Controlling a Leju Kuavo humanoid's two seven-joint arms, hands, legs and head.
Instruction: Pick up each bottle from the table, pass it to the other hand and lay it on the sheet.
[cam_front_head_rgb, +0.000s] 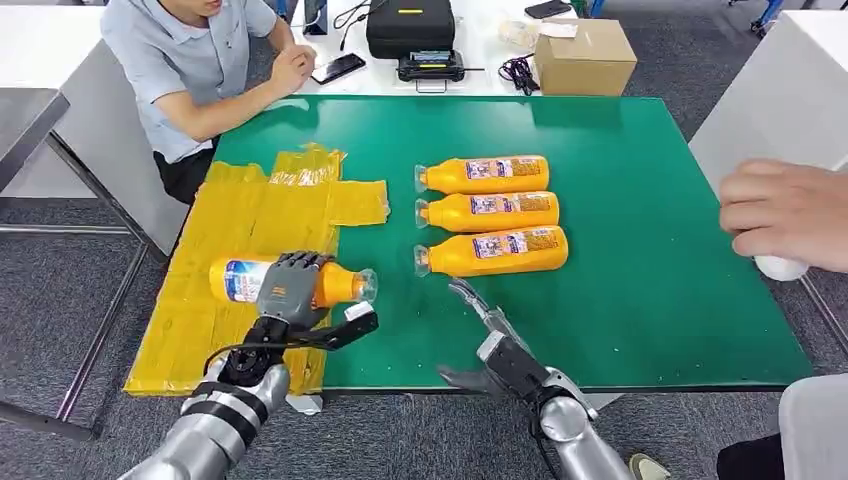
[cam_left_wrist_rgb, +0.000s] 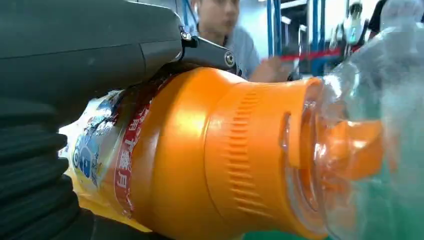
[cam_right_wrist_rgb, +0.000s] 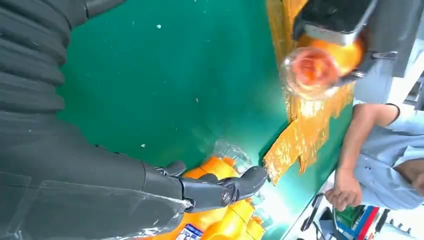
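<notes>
left hand (cam_front_head_rgb: 290, 288) grips an orange bottle (cam_front_head_rgb: 335, 284) over the yellow sheet (cam_front_head_rgb: 250, 225); right hand (cam_front_head_rgb: 487, 340) spread, holding nothing. wrist cam catches red label characters, too blurry to read

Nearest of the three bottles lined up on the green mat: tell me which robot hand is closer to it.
Right. The right hand is open just in front of the nearest lined-up bottle, not touching it. The left hand is off to the side over the yellow sheet, gripping another bottle.
</notes>
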